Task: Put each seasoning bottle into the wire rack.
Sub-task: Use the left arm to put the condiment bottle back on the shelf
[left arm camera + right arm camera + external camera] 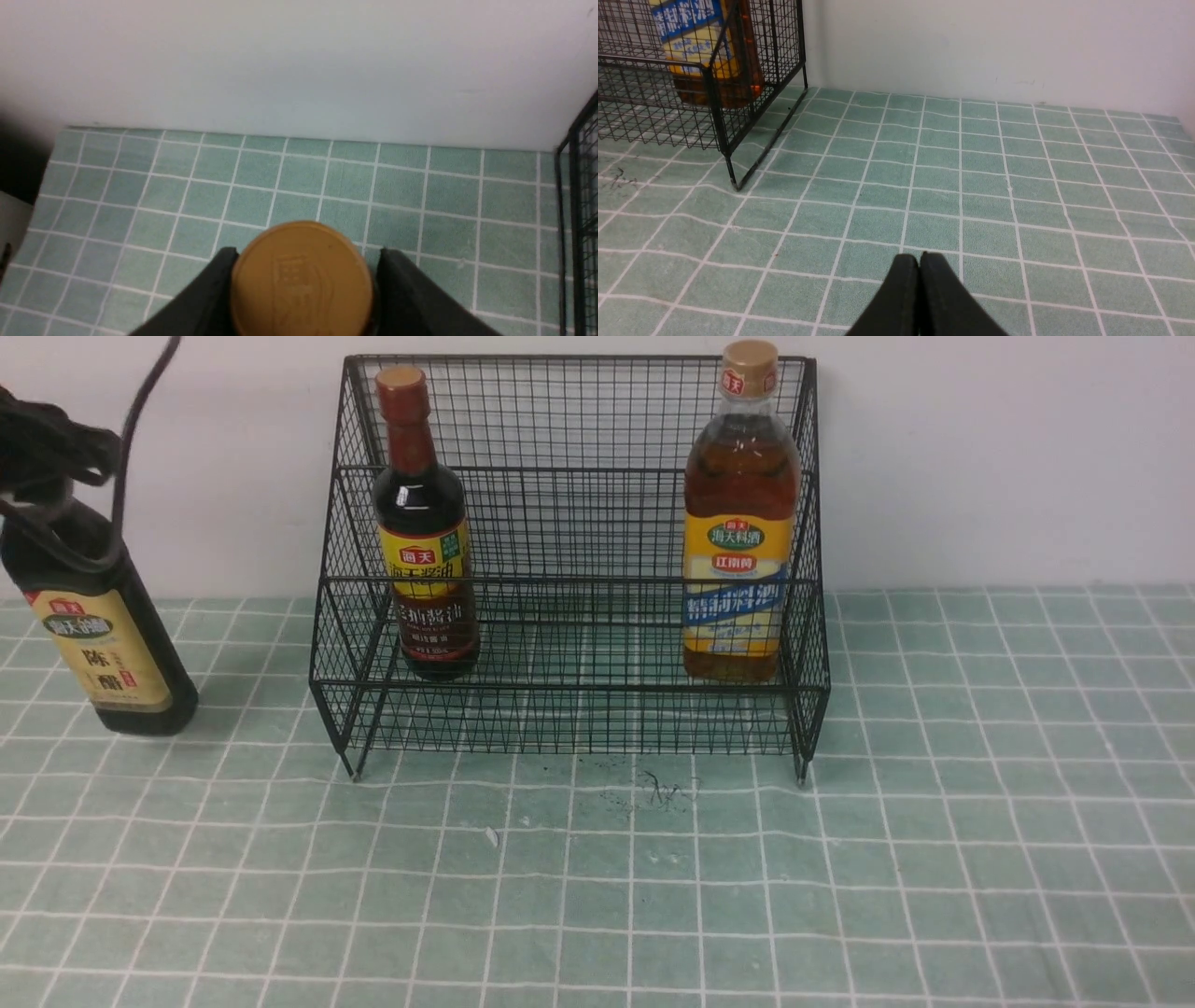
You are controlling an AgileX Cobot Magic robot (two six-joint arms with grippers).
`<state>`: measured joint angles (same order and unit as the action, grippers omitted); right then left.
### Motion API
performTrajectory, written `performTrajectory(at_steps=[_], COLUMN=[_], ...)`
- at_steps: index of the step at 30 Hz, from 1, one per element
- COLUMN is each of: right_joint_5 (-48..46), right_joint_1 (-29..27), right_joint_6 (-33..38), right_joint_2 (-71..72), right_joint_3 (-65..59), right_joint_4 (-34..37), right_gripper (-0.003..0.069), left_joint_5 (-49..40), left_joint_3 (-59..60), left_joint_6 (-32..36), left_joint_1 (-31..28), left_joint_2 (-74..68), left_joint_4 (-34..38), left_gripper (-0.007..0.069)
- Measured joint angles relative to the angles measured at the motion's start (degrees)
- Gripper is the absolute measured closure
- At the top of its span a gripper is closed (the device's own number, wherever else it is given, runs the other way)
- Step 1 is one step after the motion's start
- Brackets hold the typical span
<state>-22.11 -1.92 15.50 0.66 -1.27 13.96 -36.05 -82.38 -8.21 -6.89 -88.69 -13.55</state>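
Green tiled tabletop, black wire rack standing on it

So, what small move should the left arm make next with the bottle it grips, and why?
Probably lift the dark bottle straight up a little. The left tool pinches its gold cap, but the bottle leans, left of the rack; the middle between the brown-necked bottle and the amber bottle looks free.

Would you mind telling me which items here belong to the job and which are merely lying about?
Job: wire rack, amber bottle, red-necked bottle, cream-label bottle, left fingers gripping its cap.
Lying about: white scrap, dark scribble, tiled cloth.
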Motion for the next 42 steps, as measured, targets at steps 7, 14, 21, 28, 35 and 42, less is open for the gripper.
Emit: performTrajectory(at_steps=[7,14,21,28,35,42], right_joint_5=[0.0,0.0,0.0,0.0,0.0,0.0], right_joint_1=[0.0,0.0,0.0,0.0,0.0,0.0], right_joint_6=[0.0,0.0,0.0,0.0,0.0,0.0], right_joint_2=[0.0,0.0,0.0,0.0,0.0,0.0], right_joint_3=[0.0,0.0,0.0,0.0,0.0,0.0], right_joint_4=[0.0,0.0,0.0,0.0,0.0,0.0], right_gripper=[0.0673,0.0673,0.0673,0.0673,0.0673,0.0673], left_joint_5=[-0.8,-3.3,-4.3,-4.0,-1.2,3.0], left_joint_3=[0.0,0.0,0.0,0.0,0.0,0.0], left_joint_6=[0.0,0.3,2.5,7.4,13.3,15.6], left_joint_1=[0.0,0.0,0.0,0.0,0.0,0.0], left_joint_2=[9.6,16.1,18.4,16.5,12.1,7.7], left_joint_4=[1.5,9.6,22.5,34.9,43.5,45.3], left_gripper=[0.0299,0.0299,0.0299,0.0299,0.0299,0.0299])
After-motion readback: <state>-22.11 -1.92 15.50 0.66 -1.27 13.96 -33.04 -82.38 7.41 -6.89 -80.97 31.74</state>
